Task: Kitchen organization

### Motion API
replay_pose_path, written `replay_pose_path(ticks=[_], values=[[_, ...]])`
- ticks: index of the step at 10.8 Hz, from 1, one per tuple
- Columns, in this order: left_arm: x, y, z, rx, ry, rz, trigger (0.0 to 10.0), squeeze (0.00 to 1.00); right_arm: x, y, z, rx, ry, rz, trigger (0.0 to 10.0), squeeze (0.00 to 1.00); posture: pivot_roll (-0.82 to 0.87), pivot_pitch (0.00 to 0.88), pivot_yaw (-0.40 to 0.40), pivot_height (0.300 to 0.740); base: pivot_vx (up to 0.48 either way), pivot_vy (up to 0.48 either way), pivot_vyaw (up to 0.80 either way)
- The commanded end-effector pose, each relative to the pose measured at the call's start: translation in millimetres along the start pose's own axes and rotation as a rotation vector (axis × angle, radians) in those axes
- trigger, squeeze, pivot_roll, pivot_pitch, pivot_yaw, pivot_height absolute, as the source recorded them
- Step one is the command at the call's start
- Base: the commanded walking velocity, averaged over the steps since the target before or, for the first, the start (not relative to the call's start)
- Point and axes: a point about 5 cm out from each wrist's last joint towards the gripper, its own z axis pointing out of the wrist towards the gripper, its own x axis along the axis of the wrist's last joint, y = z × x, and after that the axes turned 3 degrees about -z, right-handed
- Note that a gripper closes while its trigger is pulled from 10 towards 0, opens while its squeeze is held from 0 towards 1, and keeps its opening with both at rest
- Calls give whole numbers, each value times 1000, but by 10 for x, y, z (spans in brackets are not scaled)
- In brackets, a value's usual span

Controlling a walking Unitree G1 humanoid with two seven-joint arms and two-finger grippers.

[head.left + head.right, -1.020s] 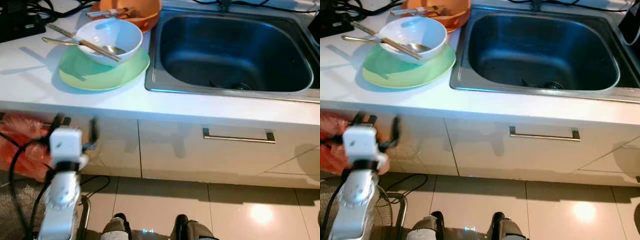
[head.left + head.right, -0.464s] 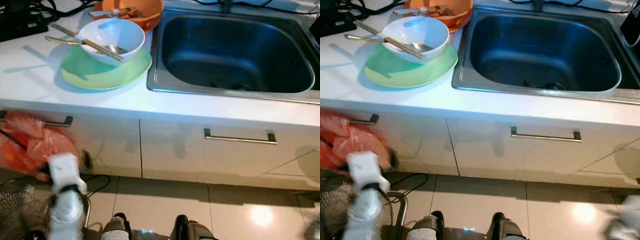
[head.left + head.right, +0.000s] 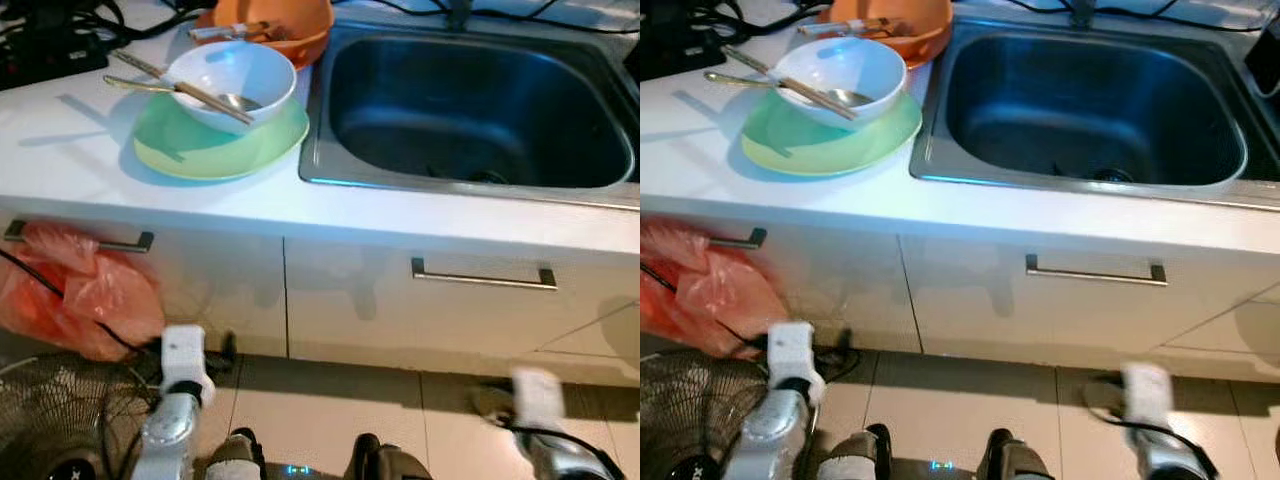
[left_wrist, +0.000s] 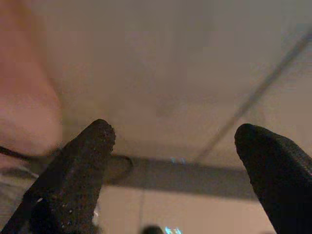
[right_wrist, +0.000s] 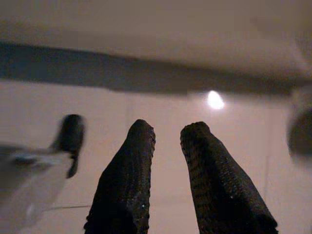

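Two chopsticks lie slantwise across the white bowl.

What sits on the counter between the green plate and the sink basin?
Nothing: in the left eye view a narrow bare strip of white counter and the sink's steel rim separate the green plate from the sink basin.
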Motion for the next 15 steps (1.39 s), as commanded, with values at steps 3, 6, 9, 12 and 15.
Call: replay_pose_path(ticks=[3,6,9,12,15], values=[[-336,0,-35,-53,-162,13,10000,0,91,-264,3,202,117,-87,10000,0,161,185,-34,740,0,0,0],[-509,9,-56,-118,-276,71,10000,0,38,-470,-42,422,155,-76,10000,0,169,195,-34,740,0,0,0],[-557,-46,-67,-122,-313,97,10000,0,-18,-515,-72,490,174,-3,10000,0,171,196,-29,740,0,0,0],[-504,-21,-16,-86,-279,102,10000,0,-86,-604,-100,584,157,78,10000,0,171,200,-29,740,0,0,0],[-405,88,73,-80,-246,82,10000,0,1,-340,-94,559,162,109,10000,0,172,201,-32,740,0,0,0]])
